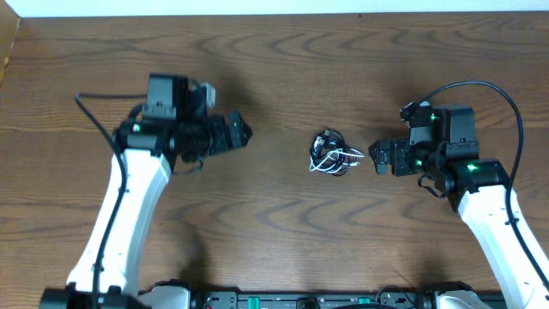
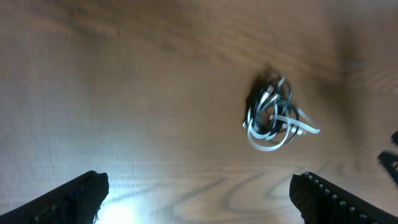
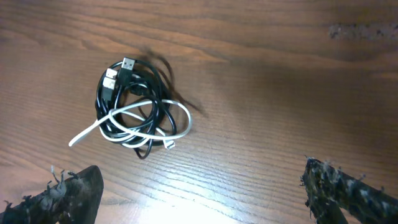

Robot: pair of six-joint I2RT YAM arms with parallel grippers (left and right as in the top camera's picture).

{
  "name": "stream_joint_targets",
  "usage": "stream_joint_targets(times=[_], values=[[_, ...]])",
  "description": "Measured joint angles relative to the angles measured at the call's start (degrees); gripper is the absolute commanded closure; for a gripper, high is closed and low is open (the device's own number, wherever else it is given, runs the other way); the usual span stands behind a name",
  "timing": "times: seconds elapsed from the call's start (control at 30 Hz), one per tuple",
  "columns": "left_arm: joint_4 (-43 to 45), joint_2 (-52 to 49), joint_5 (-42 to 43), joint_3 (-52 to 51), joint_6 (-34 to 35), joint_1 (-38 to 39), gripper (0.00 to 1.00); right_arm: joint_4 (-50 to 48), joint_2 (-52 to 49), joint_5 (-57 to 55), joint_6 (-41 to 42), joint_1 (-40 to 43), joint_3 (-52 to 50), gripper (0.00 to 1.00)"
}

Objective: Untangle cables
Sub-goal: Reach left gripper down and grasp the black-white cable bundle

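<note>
The cables lie as a small wad of black cords and one white cord with plug ends near the middle of the wooden table. The wad also shows in the left wrist view and in the right wrist view. My left gripper is open and empty, a good way left of the wad; its fingertips frame bare table. My right gripper is open and empty, just right of the wad, apart from it; its fingers sit below the wad in its own view.
The wooden table runs to a pale edge at the back. Thick black robot wires loop off the right arm and the left arm. The robot base rail lies along the front edge.
</note>
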State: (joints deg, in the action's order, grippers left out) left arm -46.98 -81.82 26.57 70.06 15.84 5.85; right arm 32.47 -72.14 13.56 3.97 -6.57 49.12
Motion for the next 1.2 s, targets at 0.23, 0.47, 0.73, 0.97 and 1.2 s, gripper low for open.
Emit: stream_joint_targets(times=[0.23,0.47,0.73,0.97,1.2], values=[[-4.1,-6.2,-7.3,13.3,-2.4,5.4,0.02,0.1,0.0,0.0,0.2,0.0,0.0,0.01],[-2.9,-9.8,-12.6,14.2,-4.7,14.8,0.02,0.7,0.0,0.0,0.2,0.0,0.0,0.01],[0.4,-19.7,-13.7,14.2,-5.4,21.1,0.02,0.7,0.0,0.0,0.2,0.0,0.0,0.01],[4.2,-27.1,-13.6,14.2,-5.4,25.4,0.15,0.7,0.0,0.0,0.2,0.0,0.0,0.01],[6.9,-34.1,-13.8,14.2,-5.4,27.8,0.23,0.7,0.0,0.0,0.2,0.0,0.0,0.01]])
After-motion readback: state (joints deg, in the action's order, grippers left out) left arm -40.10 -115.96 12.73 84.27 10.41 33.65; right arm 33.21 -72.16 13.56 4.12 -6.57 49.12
